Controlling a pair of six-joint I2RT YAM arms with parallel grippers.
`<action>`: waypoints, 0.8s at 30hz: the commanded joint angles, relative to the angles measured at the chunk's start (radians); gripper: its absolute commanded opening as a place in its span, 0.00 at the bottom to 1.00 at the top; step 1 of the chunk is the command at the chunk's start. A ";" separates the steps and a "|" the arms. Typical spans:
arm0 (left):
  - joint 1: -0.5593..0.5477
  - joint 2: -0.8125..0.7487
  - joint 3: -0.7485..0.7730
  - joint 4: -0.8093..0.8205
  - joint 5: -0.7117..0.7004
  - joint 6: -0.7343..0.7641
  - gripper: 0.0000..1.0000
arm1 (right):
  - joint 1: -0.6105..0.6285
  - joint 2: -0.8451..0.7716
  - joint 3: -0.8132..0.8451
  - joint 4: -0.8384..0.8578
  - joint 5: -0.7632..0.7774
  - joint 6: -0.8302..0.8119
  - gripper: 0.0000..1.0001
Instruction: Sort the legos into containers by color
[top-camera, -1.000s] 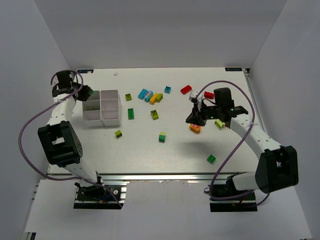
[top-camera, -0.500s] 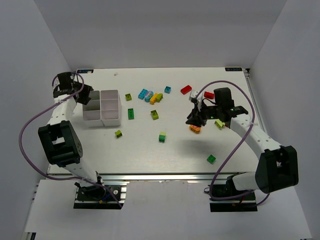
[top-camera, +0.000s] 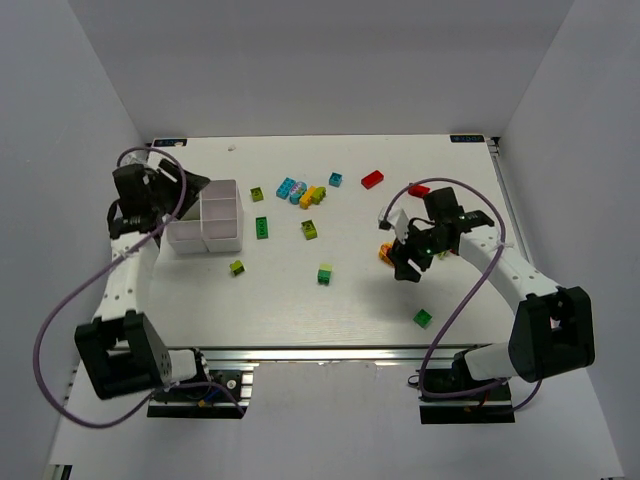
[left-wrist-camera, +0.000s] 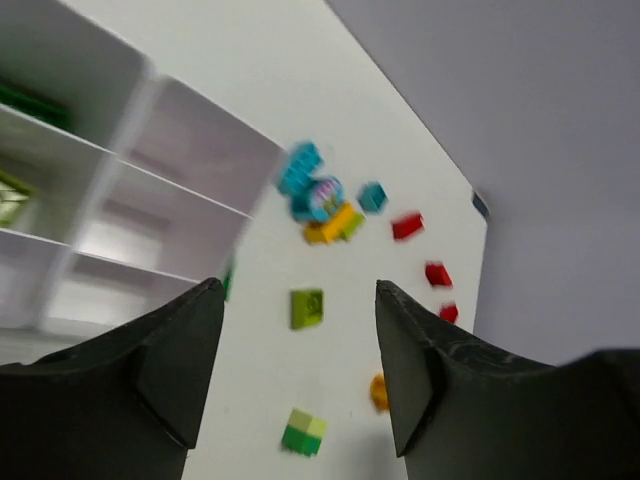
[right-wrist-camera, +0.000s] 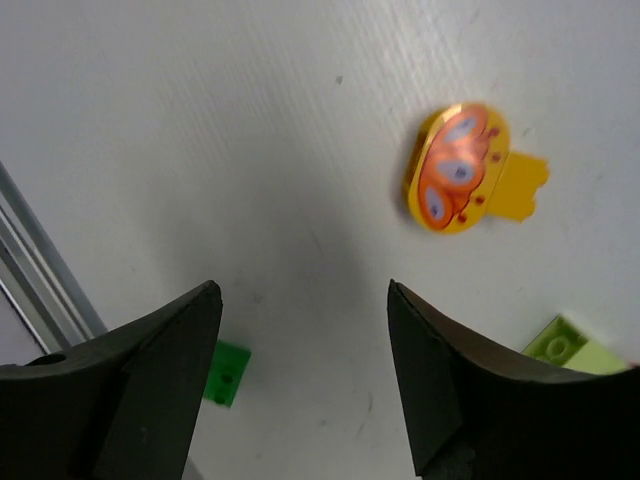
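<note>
Legos (top-camera: 310, 229): mostly loose on the table (top-camera: 290, 305), spread from just right of the tray (top-camera: 203, 214) over to my right arm. Reds, cyans, oranges, limes and greens, all mixed up.
Tray: far-left part of the table, well away from the right-hand bricks.
In the tray so far: the left wrist cam shows something dark green in one compartment and a sliver of lime in the one beside it. The two compartments nearest the pile look bare. The rest is cut off, so I can't count.
Left gripper (left-wrist-camera: 295, 295): hanging over the tray's far-left corner, jaws apart, nothing between them.
Right gripper (right-wrist-camera: 300, 290): low over the table with its jaws spread wide, carrying nothing.
Orange piece (right-wrist-camera: 455, 168): round with a printed face, flat on the table, off to one side of my right fingers (right-wrist-camera: 160, 350) and not touching them. It isn't grabbed.
Green brick (right-wrist-camera: 228, 372): lying near the front rail, also untouched.
Done: honestly not much, a couple of bricks binned at best.
Left to do: roughly fourteen by my count from the top view. The cyan/orange cluster up the middle, two reds at the back, limes and greens dotted around, plus the orange piece and the green brick on my right.
Progress guess: early, well under half.
Next, I reckon: centre the right jaws over the green brick before closing.
Worry: it's a long carry to the tray from there.
</note>
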 joint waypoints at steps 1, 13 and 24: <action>-0.100 -0.106 -0.095 0.094 0.140 0.085 0.72 | -0.002 -0.021 -0.029 -0.173 0.143 -0.029 0.74; -0.260 -0.436 -0.397 0.094 0.075 0.041 0.73 | 0.062 -0.032 -0.208 -0.096 0.342 0.143 0.88; -0.262 -0.536 -0.500 0.116 0.065 -0.057 0.73 | 0.110 -0.001 -0.303 -0.018 0.385 0.185 0.74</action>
